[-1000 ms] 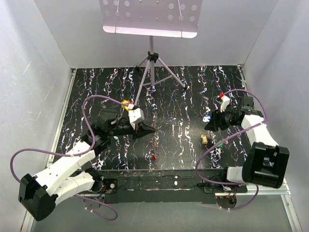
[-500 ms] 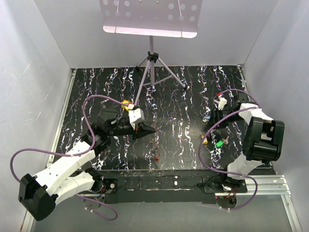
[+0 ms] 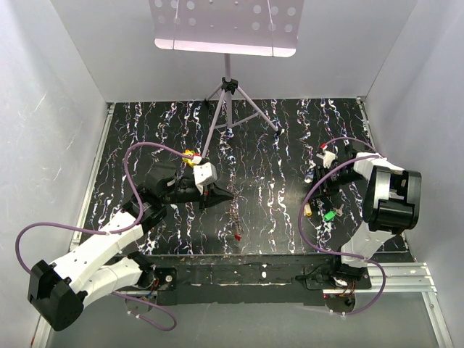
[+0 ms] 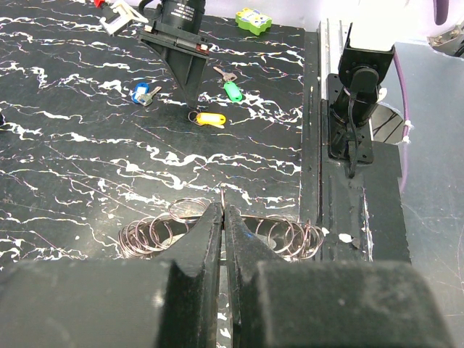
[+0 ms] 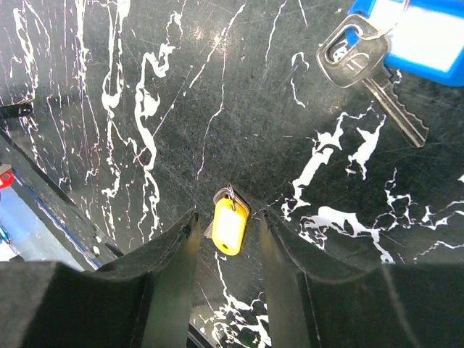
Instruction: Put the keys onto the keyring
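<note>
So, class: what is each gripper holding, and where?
Left gripper: apparently pinches the keyring by its thin wire. Right gripper: nothing; its open jaws straddle the yellow-tagged key.

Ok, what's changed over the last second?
The right arm folded upward, tipping the right tool down over the yellow-tagged key. Its jaws narrowed but stand open on either side of the tag, and nothing is gripped yet. The left tool stayed put, shut on the keyring. Nothing else moved, except the keyring's hanging red end, which swung slightly.
</note>
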Controlling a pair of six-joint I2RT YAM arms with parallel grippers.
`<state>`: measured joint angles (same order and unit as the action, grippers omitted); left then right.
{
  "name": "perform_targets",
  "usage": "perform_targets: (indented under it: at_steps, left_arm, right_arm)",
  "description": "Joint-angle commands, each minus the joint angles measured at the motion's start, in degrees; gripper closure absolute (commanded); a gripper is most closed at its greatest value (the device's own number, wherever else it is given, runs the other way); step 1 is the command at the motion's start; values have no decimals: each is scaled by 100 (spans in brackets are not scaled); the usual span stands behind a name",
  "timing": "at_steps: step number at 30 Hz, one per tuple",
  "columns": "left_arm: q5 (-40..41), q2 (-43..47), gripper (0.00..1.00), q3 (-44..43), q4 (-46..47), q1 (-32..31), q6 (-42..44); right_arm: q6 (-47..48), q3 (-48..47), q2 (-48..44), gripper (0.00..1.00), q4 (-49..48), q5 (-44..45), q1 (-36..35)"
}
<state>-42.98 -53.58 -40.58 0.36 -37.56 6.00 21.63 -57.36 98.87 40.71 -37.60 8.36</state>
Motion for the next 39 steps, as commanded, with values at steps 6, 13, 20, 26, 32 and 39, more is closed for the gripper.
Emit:
perform_targets:
  at_steps: [6, 13, 20, 26, 32, 39]
  left_arm:
    - [-114, 50, 100, -275, 113, 30, 50]
    - [-114, 50, 100, -293, 96, 38, 42]
    - [-114, 50, 100, -302, 78, 30, 42]
    - [-114, 50, 100, -302, 69, 30, 50]
    - [-114, 41, 100, -302, 61, 38, 50]
    - [-114, 32, 100, -310, 61, 38, 59]
  right_arm:
    - [17, -302, 159, 58, 165, 8, -115]
    - [-27, -337, 176, 59, 192, 43, -124]
    - [-88, -469, 291, 61, 411, 34, -159]
    - [-334, -469, 299, 61, 385, 69, -168]
    - [-414, -451, 335, 61, 377, 43, -177]
    - [-651, -460, 370, 62, 385, 25, -168]
